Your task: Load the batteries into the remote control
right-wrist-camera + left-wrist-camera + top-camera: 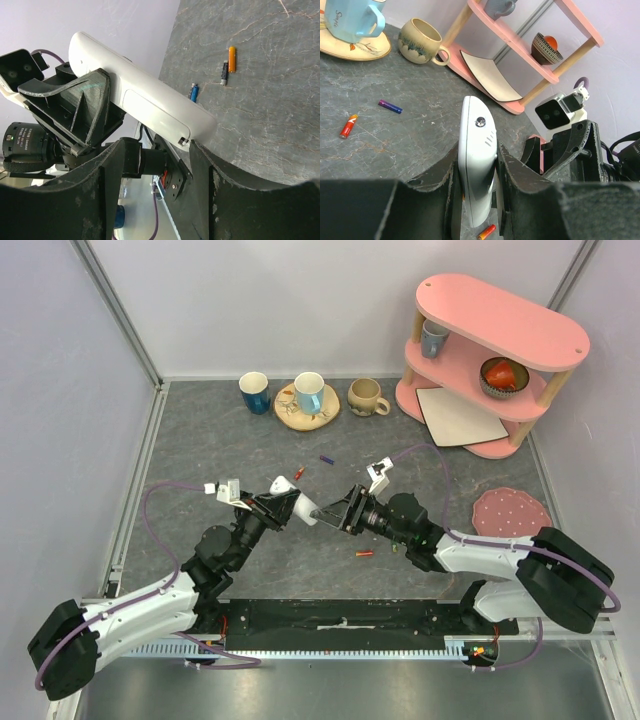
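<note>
**White remote clamped in the left tool, its end at the mouth of the released right tool**

At the left, the left tool [478, 150] is clenched on the slim white plastic remote control [477, 127]. It holds the handset edge-on across its middle, lifted above the grey marbled desk [200, 450]. One rounded end juts out past the fingers [517, 175] and the rest runs back between them.

In the right wrist view the remote slants from upper left to lower right. Its back faces that camera, showing the outlined rectangular battery cover [150, 107]. Its lower end sits right at the tip of one finger of the right tool [159, 147]. That tool's jaws stand spread wide and grasp nothing. I cannot tell whether the finger touches the remote's end.

The batteries lie loose on the desk, apart from both tools:
- A small red-orange cylindrical battery [298, 472] lies beyond the left tool.
- A thin purple battery [326, 459] lies just to its right.
- Another red-orange battery [365, 554] lies near the right arm, on the near side.

Along the far edge stand a dark blue cup [254, 392], a light blue mug on a round wooden plate [330, 405], a beige mug [366, 396] and a pink three-tier shelf [500, 320].
</note>
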